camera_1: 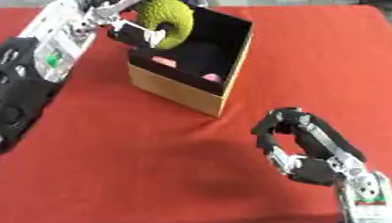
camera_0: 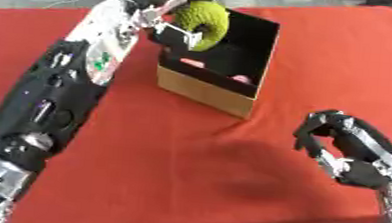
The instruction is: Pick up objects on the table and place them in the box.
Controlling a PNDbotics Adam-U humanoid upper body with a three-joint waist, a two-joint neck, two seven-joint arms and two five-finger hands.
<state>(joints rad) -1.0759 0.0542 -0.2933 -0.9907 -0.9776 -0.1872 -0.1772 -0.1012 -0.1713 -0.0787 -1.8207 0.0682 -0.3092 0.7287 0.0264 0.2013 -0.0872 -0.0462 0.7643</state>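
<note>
My left hand (camera_0: 168, 13) is up at the far left rim of the box (camera_0: 211, 91), shut on a yellow-green knobbly ring-shaped thing (camera_0: 203, 20) held over the box opening. The box is cardboard outside and black inside, open at the top; two small pink things (camera_0: 240, 78) lie on its floor. My right hand (camera_1: 295, 141) hovers low over the red table at the lower right, fingers curled, holding nothing.
A red cloth (camera_0: 187, 158) covers the table, whose front edge runs along the bottom. My long left arm (camera_0: 61, 83) stretches diagonally across the left side. Grey floor shows beyond the far edge.
</note>
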